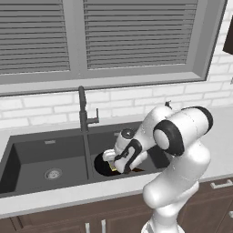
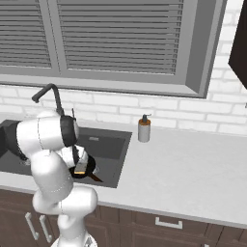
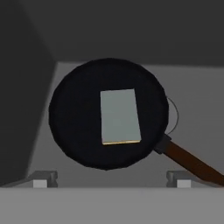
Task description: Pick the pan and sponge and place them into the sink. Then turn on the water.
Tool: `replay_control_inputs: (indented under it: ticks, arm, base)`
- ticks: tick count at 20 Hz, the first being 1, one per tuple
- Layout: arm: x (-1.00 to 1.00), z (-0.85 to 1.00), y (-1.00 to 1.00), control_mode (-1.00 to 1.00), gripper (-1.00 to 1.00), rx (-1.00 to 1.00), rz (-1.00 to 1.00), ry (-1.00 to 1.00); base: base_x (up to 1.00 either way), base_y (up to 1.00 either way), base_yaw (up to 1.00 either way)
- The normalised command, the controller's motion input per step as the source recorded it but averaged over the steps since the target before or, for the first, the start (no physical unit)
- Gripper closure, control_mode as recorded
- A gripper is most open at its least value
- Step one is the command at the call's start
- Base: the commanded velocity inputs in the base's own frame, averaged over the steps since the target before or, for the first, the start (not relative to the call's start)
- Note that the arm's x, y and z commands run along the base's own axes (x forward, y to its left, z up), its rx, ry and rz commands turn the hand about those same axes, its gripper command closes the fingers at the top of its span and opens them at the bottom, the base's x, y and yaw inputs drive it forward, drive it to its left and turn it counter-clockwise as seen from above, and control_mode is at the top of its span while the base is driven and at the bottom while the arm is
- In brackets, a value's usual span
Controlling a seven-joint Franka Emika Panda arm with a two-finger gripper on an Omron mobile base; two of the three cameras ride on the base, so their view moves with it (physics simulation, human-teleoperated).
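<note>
Down in the sink (image 3: 109,35), sponge (image 3: 120,116) rests inside the pan (image 3: 74,113); my pincer (image 3: 111,180) hovers wide, empty, ready for the faucet (image 1: 83,113).

The sponge (image 3: 120,116) lies in the pan (image 3: 74,118), apparently in the sink's (image 1: 27,150) right basin.

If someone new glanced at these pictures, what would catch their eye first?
Probably the white arm bent low over the sink, its gripper open above the right basin. There the pan lies flat on the basin floor with the sponge resting in its middle. Behind stands the dark faucet.
</note>
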Motion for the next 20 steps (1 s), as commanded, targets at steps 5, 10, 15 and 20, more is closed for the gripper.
replay_control_inputs:
  ticks: [5,10,15,20]
  arm:
    - [-0.08,0.76,0.00,-1.00,-1.00,0.01,0.00,0.00]
    - [-0.02,0.83,-0.02,-1.00,-1.00,0.02,0.00,-0.01]
    - [-0.01,0.80,0.00,-1.00,-1.00,0.01,0.00,-0.01]
    - [-0.07,0.56,0.00,-1.00,-1.00,0.00,0.00,-0.08]
  base:
    - [0.00,0.00,0.00]
    - [0.00,0.00,0.00]
    - [0.00,0.00,0.00]
    - [0.00,0.00,0.00]
